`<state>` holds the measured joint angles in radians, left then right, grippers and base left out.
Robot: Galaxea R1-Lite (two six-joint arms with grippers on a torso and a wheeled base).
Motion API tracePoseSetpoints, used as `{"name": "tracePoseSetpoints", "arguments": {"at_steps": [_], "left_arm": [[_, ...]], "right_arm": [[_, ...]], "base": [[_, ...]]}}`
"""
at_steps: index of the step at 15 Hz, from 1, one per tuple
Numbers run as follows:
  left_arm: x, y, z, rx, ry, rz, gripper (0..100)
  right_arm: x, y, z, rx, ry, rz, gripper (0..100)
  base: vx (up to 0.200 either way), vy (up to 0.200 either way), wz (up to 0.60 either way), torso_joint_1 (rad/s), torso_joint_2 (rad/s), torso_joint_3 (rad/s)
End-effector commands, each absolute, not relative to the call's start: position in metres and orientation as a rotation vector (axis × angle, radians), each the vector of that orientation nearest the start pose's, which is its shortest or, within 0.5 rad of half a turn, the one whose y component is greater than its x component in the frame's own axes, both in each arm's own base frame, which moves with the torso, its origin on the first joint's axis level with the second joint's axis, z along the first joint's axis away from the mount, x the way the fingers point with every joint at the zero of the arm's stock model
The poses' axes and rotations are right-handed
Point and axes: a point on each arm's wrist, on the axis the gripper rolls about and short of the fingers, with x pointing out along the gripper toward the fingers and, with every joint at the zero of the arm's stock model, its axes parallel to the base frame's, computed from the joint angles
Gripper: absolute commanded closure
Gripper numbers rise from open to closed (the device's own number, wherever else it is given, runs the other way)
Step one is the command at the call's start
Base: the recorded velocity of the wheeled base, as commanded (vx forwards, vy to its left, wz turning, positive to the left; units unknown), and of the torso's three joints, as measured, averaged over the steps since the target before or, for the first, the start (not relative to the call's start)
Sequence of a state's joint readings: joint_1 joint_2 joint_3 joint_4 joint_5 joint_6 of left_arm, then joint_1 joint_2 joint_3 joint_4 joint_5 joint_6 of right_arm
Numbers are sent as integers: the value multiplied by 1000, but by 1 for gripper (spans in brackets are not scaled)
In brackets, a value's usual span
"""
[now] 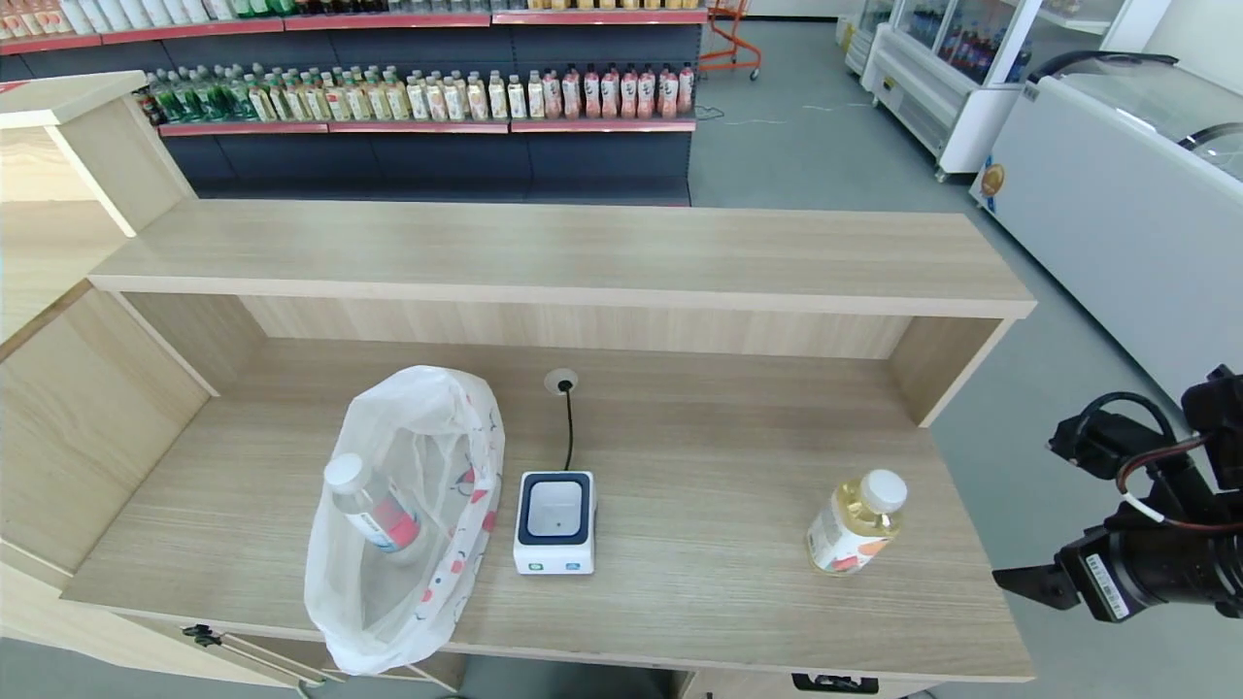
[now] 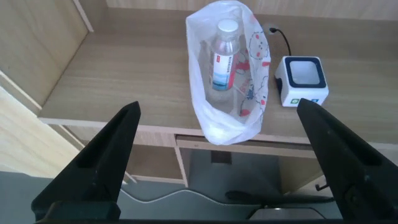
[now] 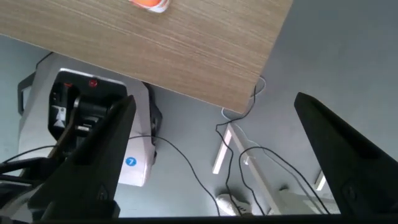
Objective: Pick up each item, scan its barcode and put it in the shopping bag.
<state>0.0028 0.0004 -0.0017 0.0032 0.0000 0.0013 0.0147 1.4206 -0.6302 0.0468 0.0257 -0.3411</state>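
Wide-spread gripper (image 3: 214, 99) near counter (image 3: 186, 43) corner

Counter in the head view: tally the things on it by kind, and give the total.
Bottles: 2, the clear bottle inside the bag and the yellow bottle standing apart from it
Shopping bag: 1
Scanner: 1
Total: 4

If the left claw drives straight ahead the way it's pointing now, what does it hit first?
Most likely the white plastic shopping bag at the front edge of the wooden counter, centred between the fingers of the open left claw, with the clear water bottle inside it. Depth is unclear, though.
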Motion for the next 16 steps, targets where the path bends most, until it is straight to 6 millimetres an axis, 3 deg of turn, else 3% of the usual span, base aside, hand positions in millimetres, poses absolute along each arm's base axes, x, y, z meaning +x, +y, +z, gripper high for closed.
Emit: {"name": "tracePoseSetpoints", "arguments": {"at_steps": [1, 6, 9, 11, 16], "left_arm": [[-23, 0, 76, 0, 2, 3, 0], [-23, 0, 76, 0, 2, 3, 0], [-23, 0, 76, 0, 2, 3, 0], [-23, 0, 76, 0, 2, 3, 0], [-23, 0, 76, 0, 2, 3, 0]], "right_arm": [[197, 6, 147, -319, 828, 198, 0], [197, 19, 132, -328, 884, 284, 0], [200, 44, 111, -261, 855, 358, 0], [202, 55, 98, -236, 833, 345, 0], [207, 57, 65, -279, 819, 250, 0]], "base": [[0, 0, 0, 0, 0, 0], [0, 0, 0, 0, 0, 0], [0, 0, 0, 0, 0, 0], [0, 0, 0, 0, 0, 0], [0, 0, 0, 0, 0, 0]]}}
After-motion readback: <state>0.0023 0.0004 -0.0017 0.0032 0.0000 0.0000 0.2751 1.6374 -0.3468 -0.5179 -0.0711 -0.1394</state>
